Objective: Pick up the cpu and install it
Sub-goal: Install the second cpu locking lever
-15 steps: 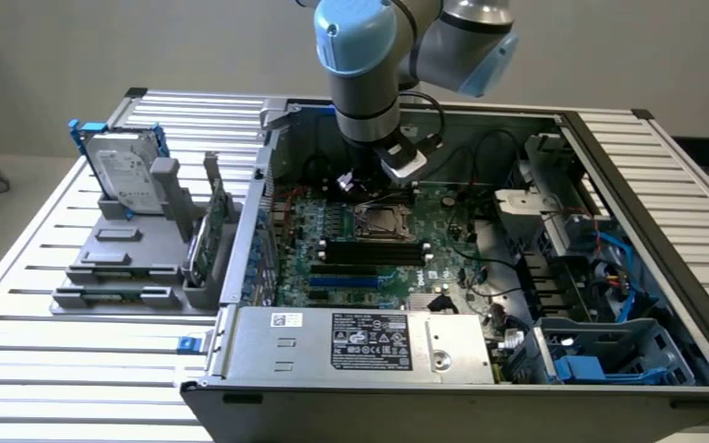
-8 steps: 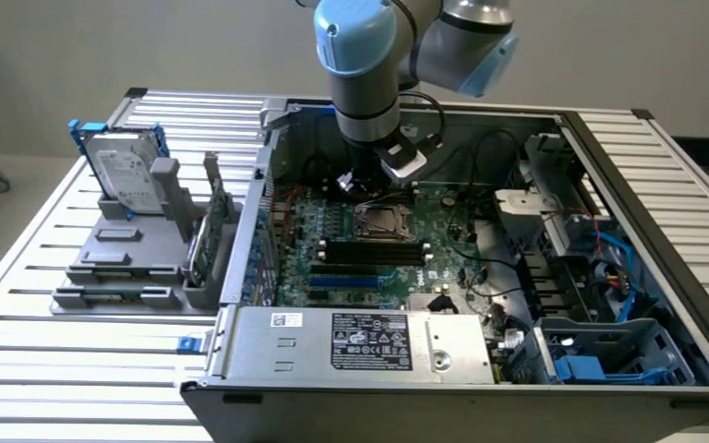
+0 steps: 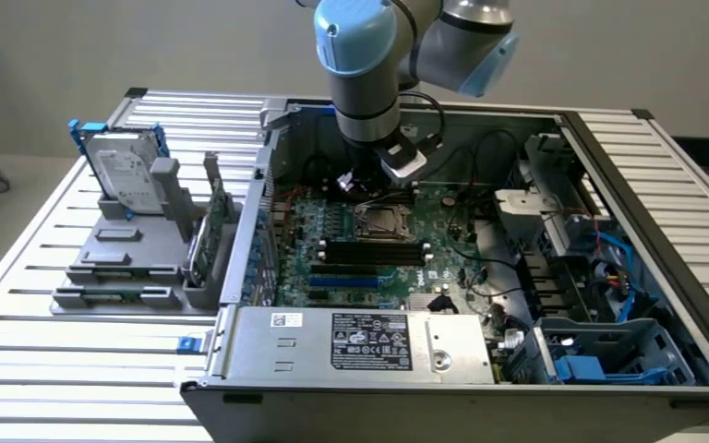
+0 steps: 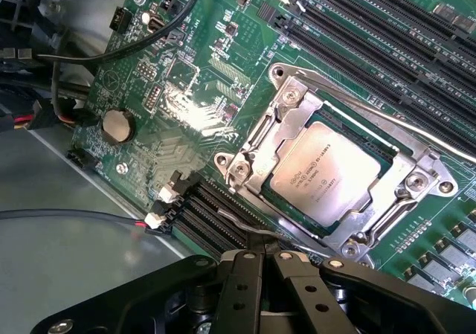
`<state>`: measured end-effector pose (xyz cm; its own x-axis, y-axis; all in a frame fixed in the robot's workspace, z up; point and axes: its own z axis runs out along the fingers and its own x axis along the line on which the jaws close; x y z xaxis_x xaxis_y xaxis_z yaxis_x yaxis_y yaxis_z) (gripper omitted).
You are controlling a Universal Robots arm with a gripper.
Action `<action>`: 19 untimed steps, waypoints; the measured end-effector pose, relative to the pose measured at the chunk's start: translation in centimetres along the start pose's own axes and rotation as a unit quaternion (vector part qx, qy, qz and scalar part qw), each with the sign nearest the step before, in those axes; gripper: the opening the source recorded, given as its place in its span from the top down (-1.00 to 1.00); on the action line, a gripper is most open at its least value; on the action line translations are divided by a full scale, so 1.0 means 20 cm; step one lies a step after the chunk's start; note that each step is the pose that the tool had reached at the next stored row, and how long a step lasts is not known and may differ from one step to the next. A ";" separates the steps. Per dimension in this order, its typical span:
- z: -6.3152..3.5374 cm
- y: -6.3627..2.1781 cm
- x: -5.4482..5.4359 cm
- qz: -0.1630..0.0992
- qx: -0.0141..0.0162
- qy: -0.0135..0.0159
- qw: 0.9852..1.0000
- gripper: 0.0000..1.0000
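One chip, one socket, and most of the job looks done from where I hang.

exterior view, arm: I'm reaching down into the open computer case (image 3: 650, 277), wrist parked over the far part of the green board (image 3: 367, 235).
exterior view, gripper: my gripper (image 3: 373, 180) hangs just above the socket (image 3: 379, 220), not touching it as far as I can tell.
exterior view, side rack: the hard drive (image 3: 125, 171) stands upright in its grey holder (image 3: 126, 254) on the exterior view's left, well apart from where I'm working. Not my problem.

wrist view, cpu: the cpu (image 4: 327, 174) lies flat inside the socket's metal frame (image 4: 286, 129), silver top up, printing readable-ish, looks square with the opening.
wrist view, gripper: my fingers (image 4: 245, 289) are pressed together with nothing between them, so I'm carrying nothing.
wrist view, lever: a thin wire lever (image 4: 372, 107) runs along the frame beside the memory slots (image 4: 357, 21); can't tell if it's latched.

progress: pick-up done, chip placed in the socket, I've let go.
left over: my guess is only the clamping is in question, since I can't say whether the frame is locked down over the chip.
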<state>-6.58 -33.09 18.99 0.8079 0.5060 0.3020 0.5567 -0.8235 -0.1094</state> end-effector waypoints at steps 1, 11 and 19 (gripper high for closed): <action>0.000 0.000 0.00 0.000 0.000 0.000 1.000 0.79; 0.000 0.000 0.00 0.000 0.000 0.000 1.000 0.79; 0.000 0.000 0.00 0.000 0.000 0.000 1.000 0.79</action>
<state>-6.58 -33.09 18.99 0.8079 0.5060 0.3021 0.5567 -0.8235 -0.1094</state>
